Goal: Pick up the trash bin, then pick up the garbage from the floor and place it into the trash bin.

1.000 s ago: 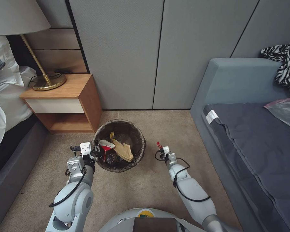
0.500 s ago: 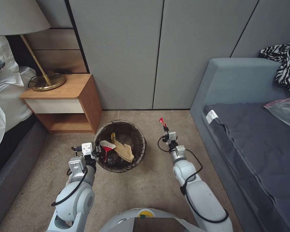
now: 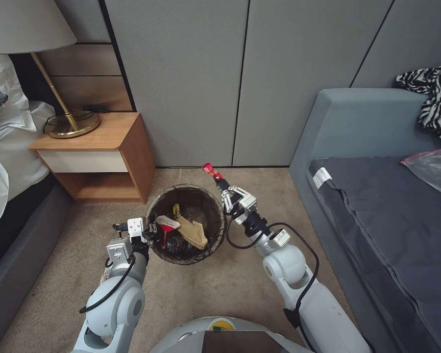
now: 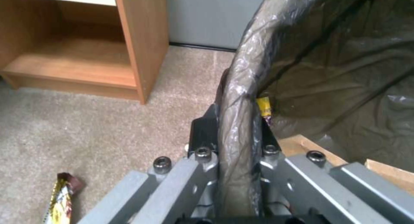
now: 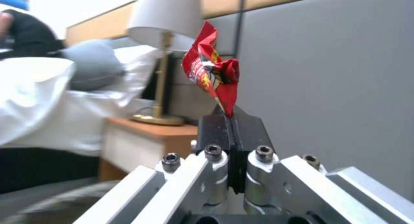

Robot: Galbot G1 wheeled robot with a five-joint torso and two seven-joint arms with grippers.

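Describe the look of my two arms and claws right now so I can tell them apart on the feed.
Both arms have glossy silver-white rounded shells with black cables looping outside. The left claw and right claw share silver metal linkages with dark bolt heads and black finger pads. The left wrist carries a white block.

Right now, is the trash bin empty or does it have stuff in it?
It has stuff in it. The trash bin holds a red-and-white paper cup, a tan paper bag and a yellow snack wrapper.

The left gripper (image 4: 235, 133) was clamped on the trash bin (image 4: 241, 88) rim, bag liner (image 4: 336, 72) pinched between its pads. A yellow wrapper (image 4: 60, 199) lay on the carpet (image 4: 86, 120) near the wooden nightstand (image 4: 138, 39).
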